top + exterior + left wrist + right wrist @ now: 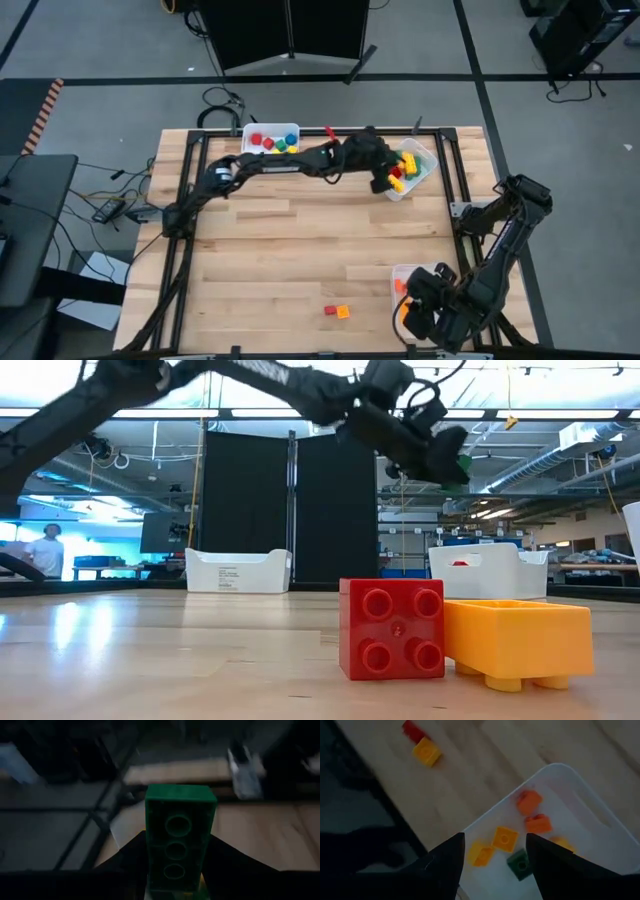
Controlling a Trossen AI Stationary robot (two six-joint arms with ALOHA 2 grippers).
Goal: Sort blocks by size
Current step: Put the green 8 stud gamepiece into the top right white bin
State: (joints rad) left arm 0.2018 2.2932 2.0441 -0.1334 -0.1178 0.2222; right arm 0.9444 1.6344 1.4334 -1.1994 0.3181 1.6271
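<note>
My left gripper (384,182) reaches across the table's far side to the far right bin (425,160) and is shut on a long green brick (180,820). In the low view the brick (463,461) shows high above the table. My right gripper (495,842) hangs open over the near right bin (580,785), which holds orange, yellow and green blocks (505,838). Nothing is between its fingers. A red block (392,628) and an orange block (515,640) lie side by side on the table near its front edge. My left gripper pinches the green brick by its two long sides (151,845) between its two fingers. The brick lies along the fingers, with its hollow underside turned toward the wrist camera. It is lifted clear of the table and the bin.
A white bin (270,138) at the far edge holds red, blue, green and yellow blocks. The far right bin holds yellow and red blocks (400,172). A black frame (185,200) runs around the table. Bare wood (300,250) fills the middle.
</note>
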